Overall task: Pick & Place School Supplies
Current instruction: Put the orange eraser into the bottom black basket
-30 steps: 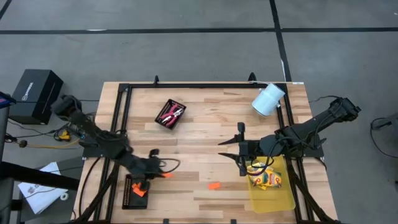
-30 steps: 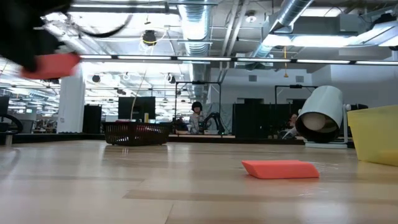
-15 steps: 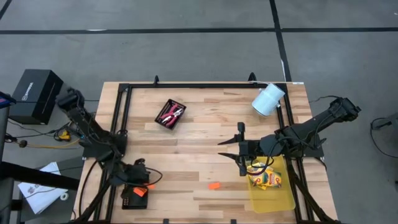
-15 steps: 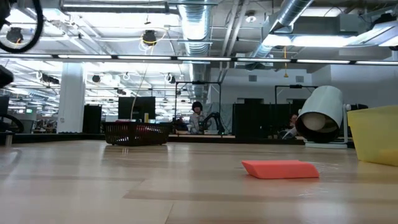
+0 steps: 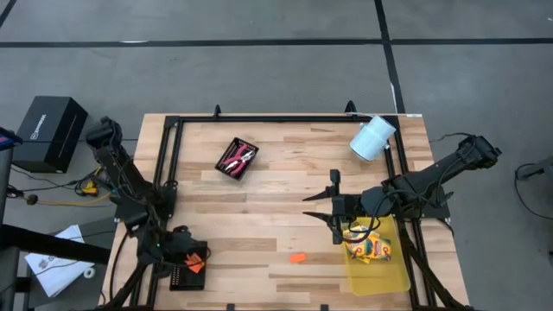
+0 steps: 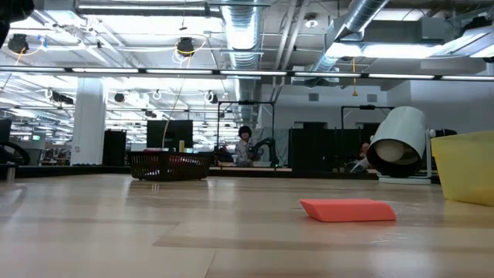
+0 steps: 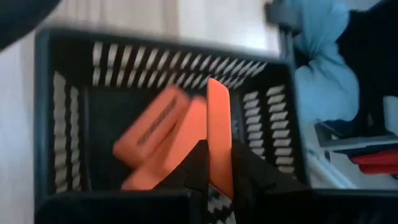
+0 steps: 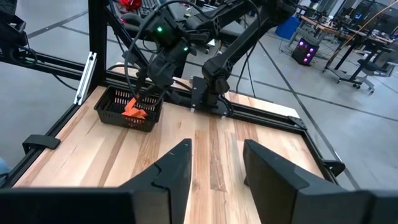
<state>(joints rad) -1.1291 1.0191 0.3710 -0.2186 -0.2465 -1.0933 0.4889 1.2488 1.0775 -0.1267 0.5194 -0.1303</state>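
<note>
The left gripper (image 7: 214,171) hangs over the black mesh tray (image 5: 187,266) at the table's (image 5: 285,186) near left corner, its jaws closed on a flat orange stubby piece (image 7: 219,140) standing on edge; two more orange pieces (image 7: 158,134) lie blurred beneath. The right gripper (image 8: 214,165) waits mid-table beside the translucent yellow bin (image 5: 389,275), jaws apart and empty. Another orange piece (image 5: 298,257) lies on the near boards.

Orange stubby pieces (image 7: 163,134): several in the black mesh tray (image 5: 175,275) at 7 o'clock, one upright (image 7: 219,140); another flat on the table (image 5: 297,257) at 6 o'clock. Yellow crayon boxes (image 5: 370,249): in the yellow bin (image 5: 389,278), 4 o'clock. Red-handled pliers (image 5: 235,159): in the tray (image 5: 230,173) at 11 o'clock.
</note>
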